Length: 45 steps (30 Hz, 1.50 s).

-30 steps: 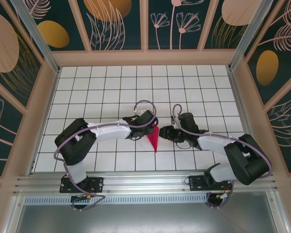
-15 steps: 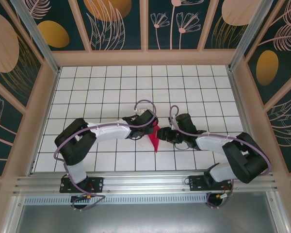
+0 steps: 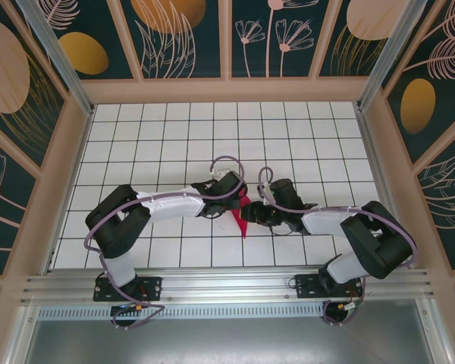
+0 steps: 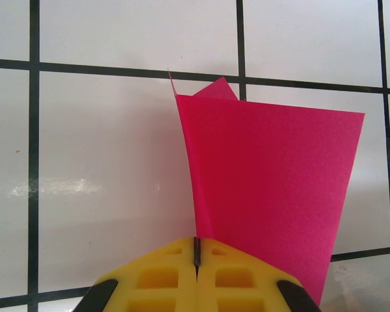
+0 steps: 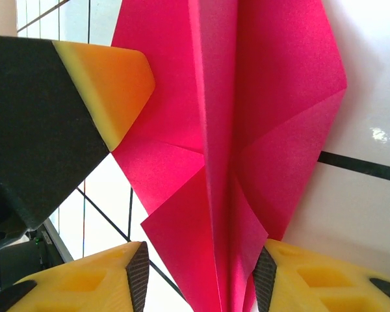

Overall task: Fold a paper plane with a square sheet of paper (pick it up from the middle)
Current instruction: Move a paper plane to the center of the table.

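Magenta paper plane (image 3: 241, 221) at centre of table (image 3: 136, 136). Left gripper (image 4: 196, 250) jaws pressed together, pinching its edge; right gripper (image 5: 201, 263) jaws spread astride the centre fold. Risk: right closes off-crease, so wings crumple or paper slips the left pinch.

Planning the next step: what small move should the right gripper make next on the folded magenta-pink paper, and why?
Probably close the right gripper on the folded magenta-pink paper plane. Its jaws stand open on either side of the centre fold without pinching it, while the left gripper is shut on the paper's edge, so a second grip looks ready.
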Motion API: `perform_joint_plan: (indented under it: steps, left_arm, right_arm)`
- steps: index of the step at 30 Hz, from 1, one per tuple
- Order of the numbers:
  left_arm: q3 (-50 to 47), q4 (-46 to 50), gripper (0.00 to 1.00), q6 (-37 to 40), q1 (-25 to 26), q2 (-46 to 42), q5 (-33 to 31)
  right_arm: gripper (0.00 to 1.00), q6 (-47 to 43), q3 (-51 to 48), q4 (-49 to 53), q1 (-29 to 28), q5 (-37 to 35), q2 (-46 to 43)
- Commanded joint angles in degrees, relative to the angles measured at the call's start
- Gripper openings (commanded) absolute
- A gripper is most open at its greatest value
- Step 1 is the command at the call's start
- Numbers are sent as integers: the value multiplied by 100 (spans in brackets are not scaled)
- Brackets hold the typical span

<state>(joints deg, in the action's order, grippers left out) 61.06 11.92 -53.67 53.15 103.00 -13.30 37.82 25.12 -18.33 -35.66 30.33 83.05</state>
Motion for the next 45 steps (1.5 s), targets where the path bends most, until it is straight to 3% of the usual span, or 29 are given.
perform_joint_plan:
  steps: [1, 9, 14, 27, 37, 45]
  left_arm:
    - [-50, -54, 6, 81, -28, -131, 47]
    - [-50, -58, 6, 80, -26, -127, 65]
    - [-46, -54, 6, 80, -26, -140, 81]
    - [-32, -65, 6, 100, -31, -145, 106]
    - [-50, -76, 7, 74, -26, -143, 91]
    - [-92, -133, 9, 24, -31, -265, 97]
  right_arm:
    - [50, -144, 129, -233, -82, 66, -42]
    - [52, -284, 210, -56, -205, -204, -37]
    - [42, -346, 341, 65, -213, -366, 119]
    - [31, -486, 632, 289, -279, -663, 568]
    - [28, -513, 718, 400, -407, -806, 800]
    - [16, -565, 926, 768, -455, -1038, 756]
